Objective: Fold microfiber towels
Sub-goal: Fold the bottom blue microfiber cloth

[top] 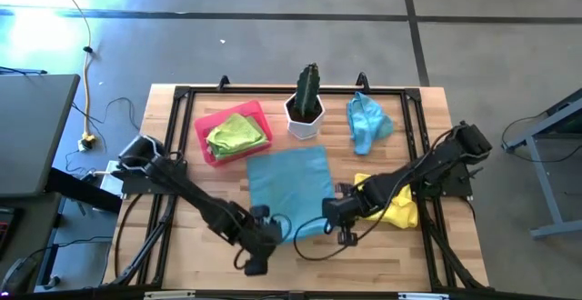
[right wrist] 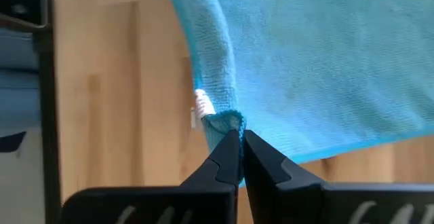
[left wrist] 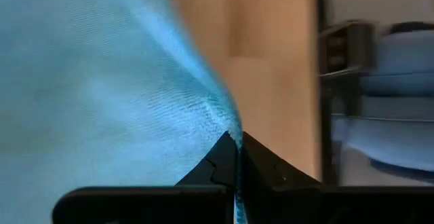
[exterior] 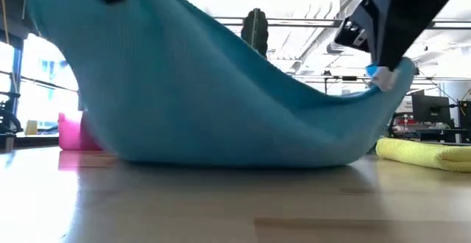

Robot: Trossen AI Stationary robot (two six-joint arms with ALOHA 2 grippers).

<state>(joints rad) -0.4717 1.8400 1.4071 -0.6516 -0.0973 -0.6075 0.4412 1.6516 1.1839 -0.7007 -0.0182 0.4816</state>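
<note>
1 pink tray (top: 202, 129) sits on the desk (top: 382, 255) and holds a lime green towel (top: 236, 135). Beside it stands a white pot (top: 304, 118) containing a cactus (top: 309, 84).

The blue towel (top: 289, 180) lies spread mid-desk, its long axis running from the pot toward the near edge. Its 2 near corners are lifted. The left end effector (left wrist: 236, 142) is pinched shut on 1 corner. The right end effector (right wrist: 241, 137) is pinched shut on the other.

A crumpled light blue towel (top: 366, 121) and a yellow towel (top: 400, 207), possibly folded, lie to the right. The desk is light wood in a black frame, on grey floor.
</note>
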